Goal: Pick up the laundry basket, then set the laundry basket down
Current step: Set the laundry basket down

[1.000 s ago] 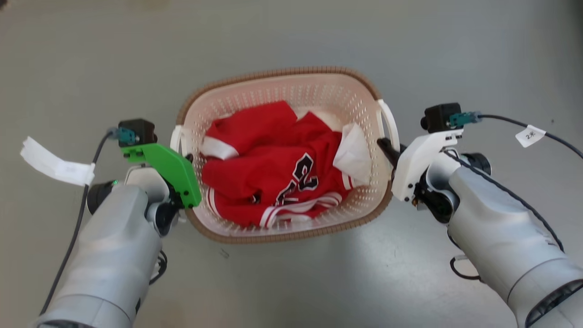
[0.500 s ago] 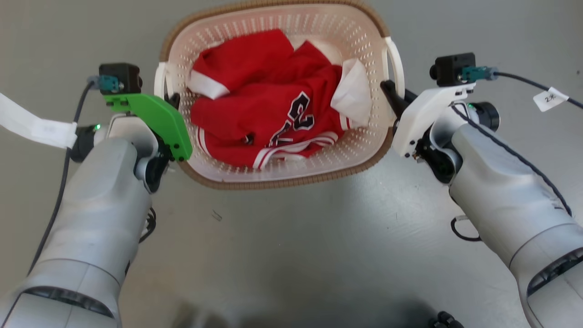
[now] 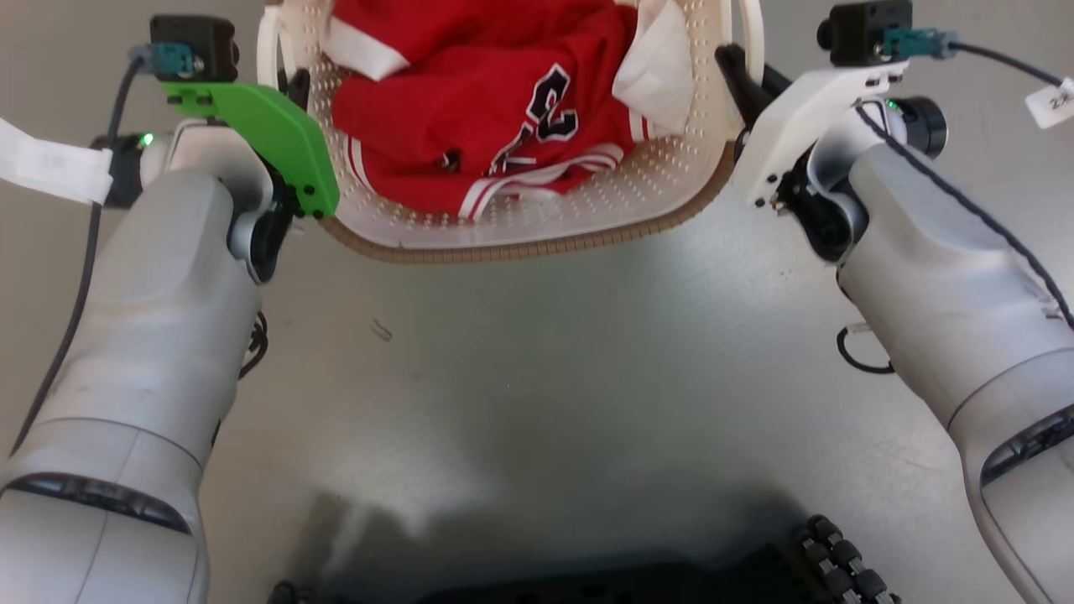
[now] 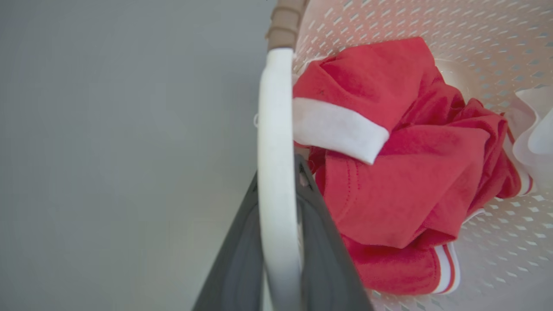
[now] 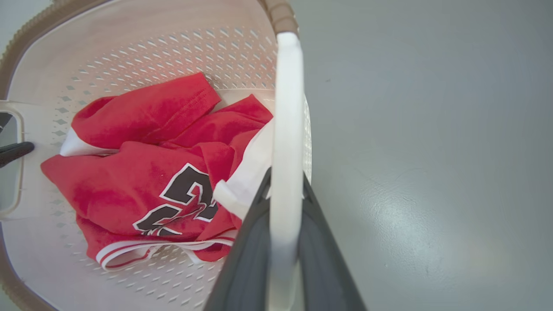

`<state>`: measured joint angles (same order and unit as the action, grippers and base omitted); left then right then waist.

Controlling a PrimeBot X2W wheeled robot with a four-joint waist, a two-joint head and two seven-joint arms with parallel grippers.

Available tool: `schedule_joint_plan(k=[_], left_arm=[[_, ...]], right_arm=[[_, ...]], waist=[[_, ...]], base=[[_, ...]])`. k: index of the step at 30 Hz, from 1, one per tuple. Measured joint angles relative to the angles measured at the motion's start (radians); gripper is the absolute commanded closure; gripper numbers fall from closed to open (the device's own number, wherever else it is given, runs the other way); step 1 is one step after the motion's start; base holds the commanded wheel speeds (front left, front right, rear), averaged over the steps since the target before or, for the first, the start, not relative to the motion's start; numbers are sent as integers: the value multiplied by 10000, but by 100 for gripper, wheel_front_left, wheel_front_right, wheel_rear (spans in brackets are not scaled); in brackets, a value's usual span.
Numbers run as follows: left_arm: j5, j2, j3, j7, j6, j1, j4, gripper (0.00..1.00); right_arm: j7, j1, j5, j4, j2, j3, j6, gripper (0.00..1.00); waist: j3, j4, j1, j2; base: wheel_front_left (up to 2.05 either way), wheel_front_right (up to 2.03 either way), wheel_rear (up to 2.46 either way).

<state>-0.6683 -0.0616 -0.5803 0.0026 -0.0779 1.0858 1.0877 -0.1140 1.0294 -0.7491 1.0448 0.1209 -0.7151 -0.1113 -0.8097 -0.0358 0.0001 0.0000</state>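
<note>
Grey floor (image 3: pixel 537 352): shadowed, nearest the robot
Left gripper (image 4: pixel 278 172): fingers clamped on white left handle (image 4: pixel 276 108)
Right gripper (image 5: pixel 286 177): clamped on white right handle (image 5: pixel 287 108)
Laundry basket (image 3: pixel 520 247): held between both arms, farther out
Red jersey (image 3: pixel 470 126): crumpled inside it

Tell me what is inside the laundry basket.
A crumpled red jersey with white trim and a dark number, plus some white fabric. The laundry basket floor beneath them is covered, so anything underneath cannot be seen.
</note>
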Motion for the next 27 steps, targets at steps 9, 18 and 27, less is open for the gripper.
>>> schedule_joint_plan(k=[9,18,27], left_arm=[[40,10,15,-407,2,437,65,100],[42,98,8,-671,-8,464,397,100],[42,111,6,-832,-25,624,642,100]], right_arm=[[-222,568,-13,219,-44,71,71,100],[-399,596,-12,598,-188,29,50,100],[-525,769,-13,756,-245,19,-29,100]], waist=[[-1061,46,0,0],[-1636,97,0,0],[-1797,58,-1,0]], base=[[0,0,0],[0,0,0],[0,0,0]])
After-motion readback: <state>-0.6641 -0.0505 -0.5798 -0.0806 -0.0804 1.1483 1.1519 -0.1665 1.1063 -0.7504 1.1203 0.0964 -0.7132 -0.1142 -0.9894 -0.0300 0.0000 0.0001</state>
